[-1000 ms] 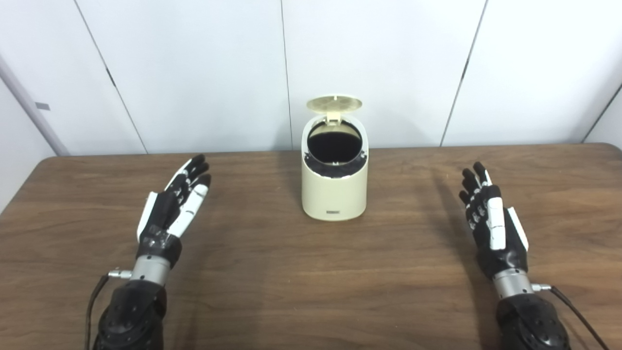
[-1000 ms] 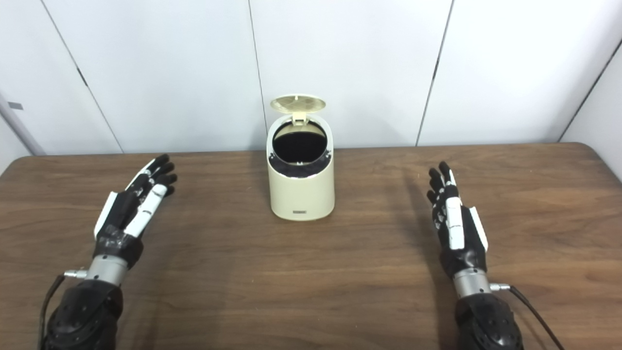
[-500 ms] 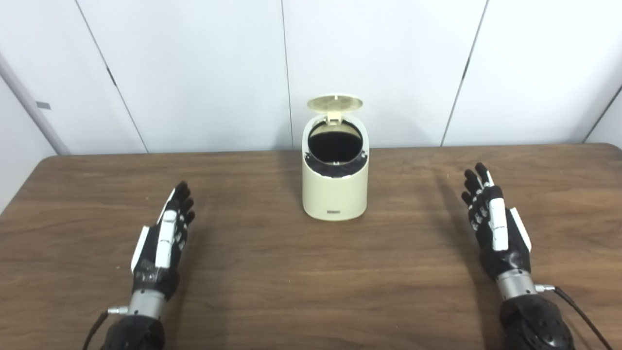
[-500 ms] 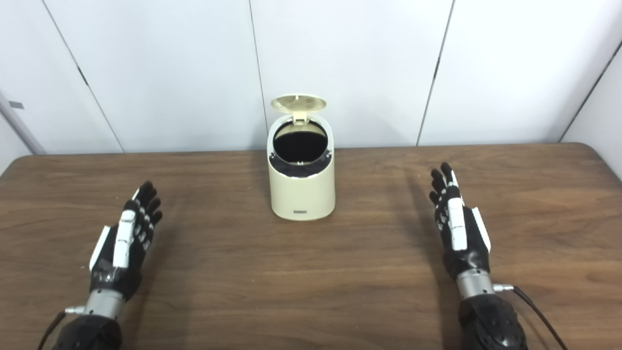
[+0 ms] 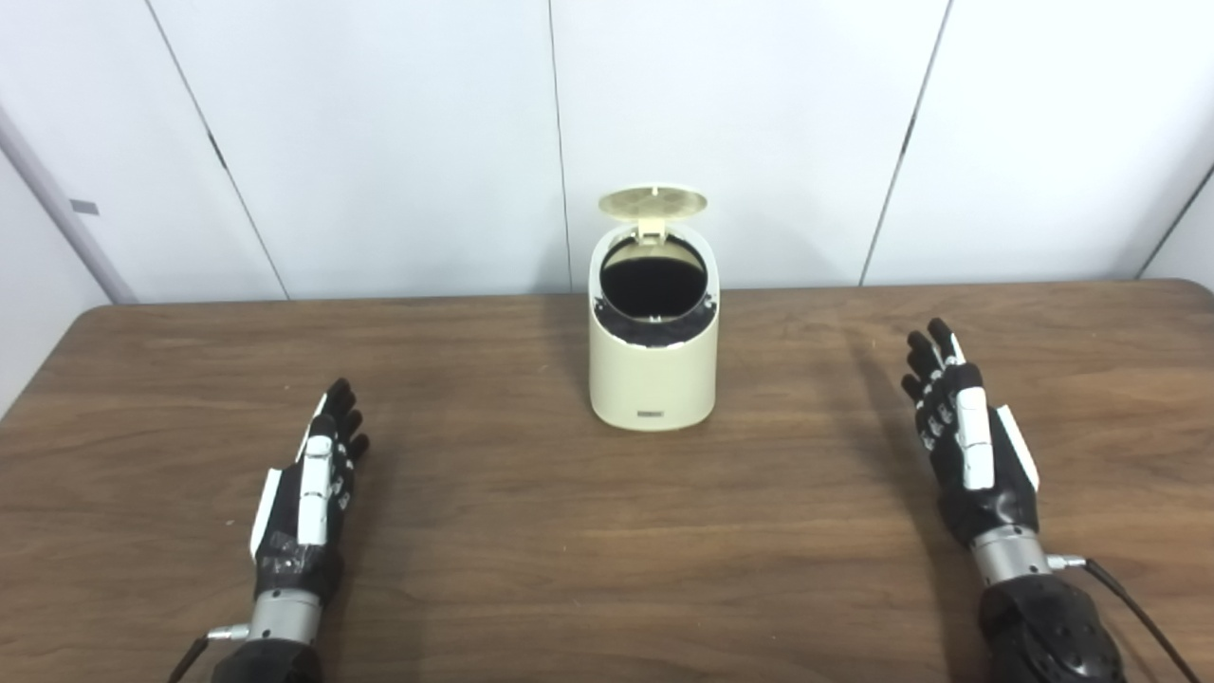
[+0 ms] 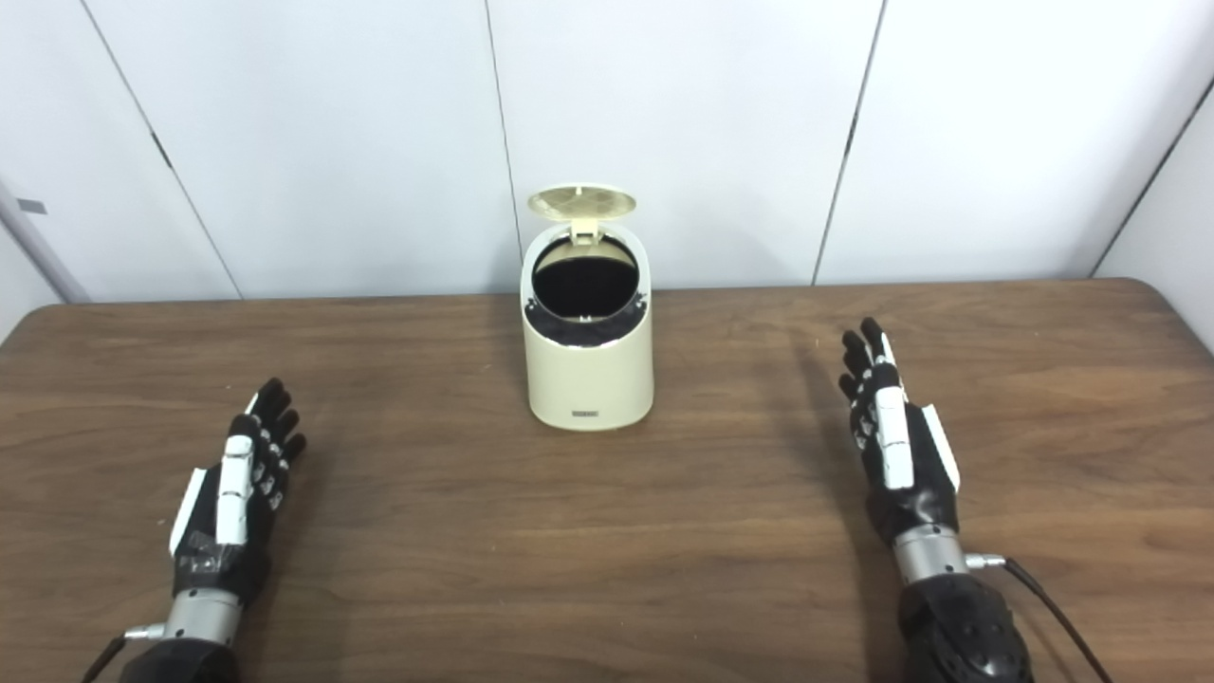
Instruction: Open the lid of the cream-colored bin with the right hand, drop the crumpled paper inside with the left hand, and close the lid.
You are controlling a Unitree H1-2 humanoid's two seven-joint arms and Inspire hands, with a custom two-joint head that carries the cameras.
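Observation:
The cream-colored bin (image 5: pixel 652 365) stands upright at the middle back of the wooden table (image 5: pixel 531 550). Its round lid (image 5: pixel 652 201) is flipped up at the back and the dark opening (image 5: pixel 652 283) faces me. No crumpled paper shows on the table or in either hand. My left hand (image 5: pixel 308 489) is open and empty, low at the front left, well apart from the bin. My right hand (image 5: pixel 963 441) is open and empty at the right, fingers pointing away from me, also apart from the bin.
White wall panels (image 5: pixel 379 142) rise right behind the table's back edge. The table's rounded left corner (image 5: pixel 90 318) and right corner (image 6: pixel 1152 285) show. Cables run from both wrists at the bottom edge.
My left hand has drawn back toward me and to the lower left, away from the bin. The right hand has barely moved. The bin's lid stays up.

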